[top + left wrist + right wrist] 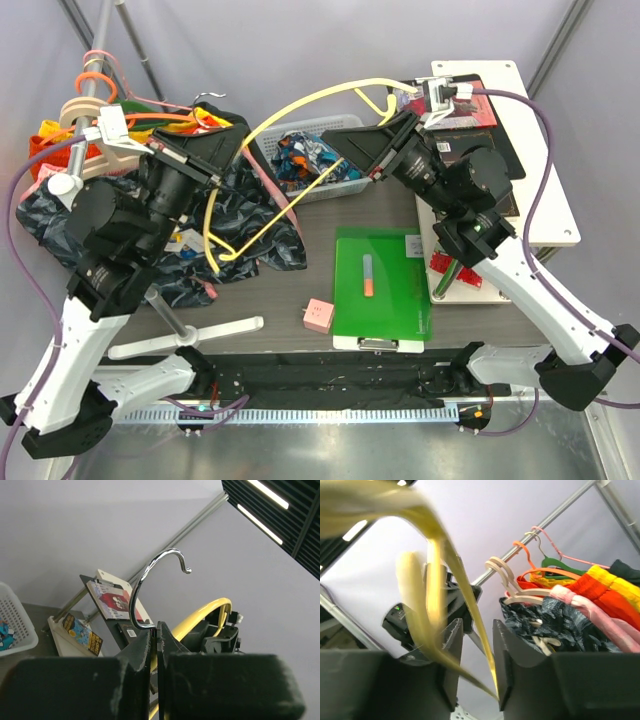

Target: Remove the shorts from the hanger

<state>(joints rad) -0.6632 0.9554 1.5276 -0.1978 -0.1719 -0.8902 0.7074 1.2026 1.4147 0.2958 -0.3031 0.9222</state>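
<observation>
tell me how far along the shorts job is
Done: the shorts lie in the white basket, off the hanger, which looks bare. In hand: the left gripper is shut on the hanger's metal hook; the right gripper has its jaws apart around one of its arms. Left: nothing of the removal itself, as far as I can see; only the hanger to let go.

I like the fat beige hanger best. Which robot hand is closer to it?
Left. The left gripper is just right of the beige hanger on the rail, shut on the yellow hanger at its hook. The right gripper is farther right, over the white basket.
</observation>
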